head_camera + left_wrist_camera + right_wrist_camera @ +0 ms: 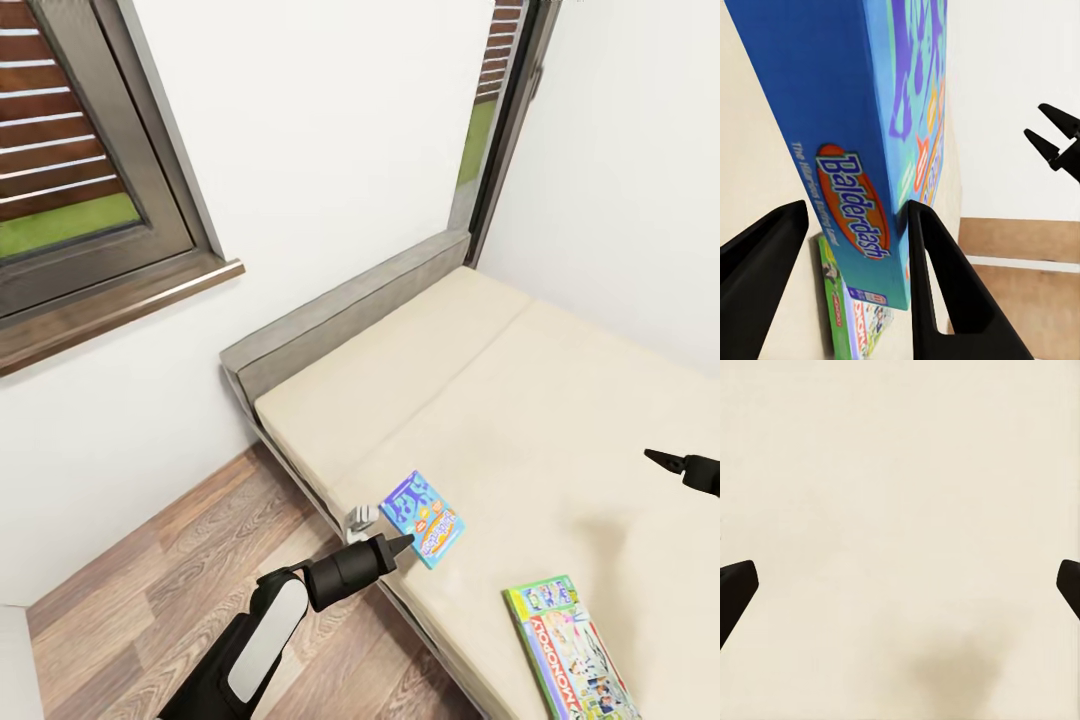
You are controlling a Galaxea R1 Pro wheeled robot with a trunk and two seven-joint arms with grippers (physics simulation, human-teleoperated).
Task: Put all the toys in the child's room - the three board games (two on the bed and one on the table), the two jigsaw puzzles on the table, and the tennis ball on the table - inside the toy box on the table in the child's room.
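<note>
The left gripper [855, 247] holds between its black fingers the flat blue Balderdash game box [423, 519] at the cream bed's [560, 400] near edge. The right gripper [662, 460] hovers open over bare mattress; a green-and-white Monopoly box [570, 650] lies nearby.

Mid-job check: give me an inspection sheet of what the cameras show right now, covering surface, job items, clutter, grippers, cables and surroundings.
Surface: bed with a bare beige mattress and a grey frame.
Job's things: blue board game near the mattress edge; Monopoly game lying flat closer to the robot.
Clutter: nothing seen.
Grippers: left gripper closed, its fingers either side of the blue game's edge, holding it; right gripper open, above bare mattress, holding nothing.
Cables: nothing seen.
Surroundings: white walls, window with a dark frame on the left, wood-plank floor beside the bed.
</note>
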